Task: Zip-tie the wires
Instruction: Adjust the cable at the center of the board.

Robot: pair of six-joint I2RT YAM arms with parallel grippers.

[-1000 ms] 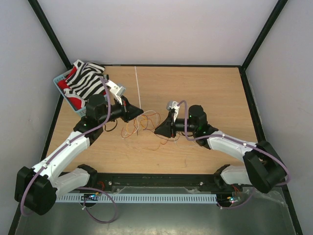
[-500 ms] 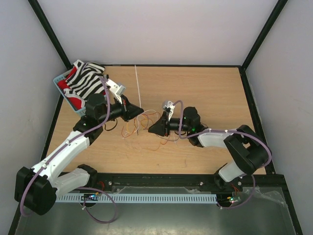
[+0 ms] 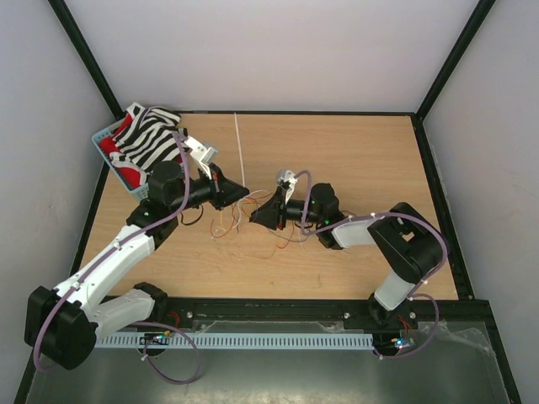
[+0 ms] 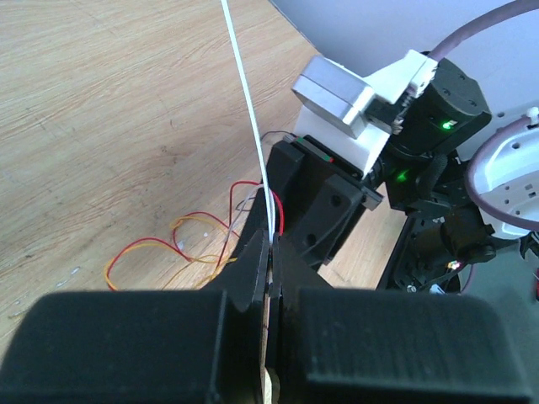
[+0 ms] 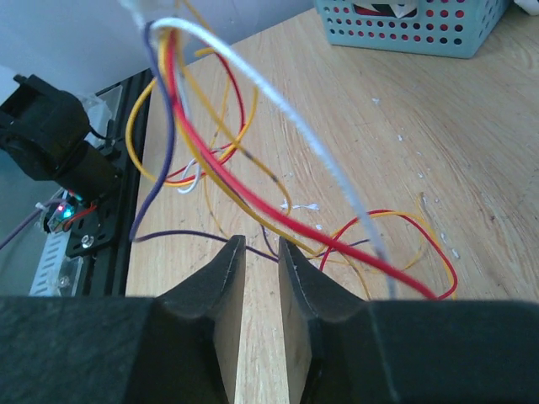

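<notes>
Left end effector [image 4: 271, 252] pinches zip tie [image 4: 246, 109], long axis pointing straight away. Right end effector [image 5: 261, 248] narrow, empty; wires [image 5: 278, 216] looped just ahead.

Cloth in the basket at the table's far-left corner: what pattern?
The cloth has black-and-white zebra stripes, clearest in the top external view.
</notes>
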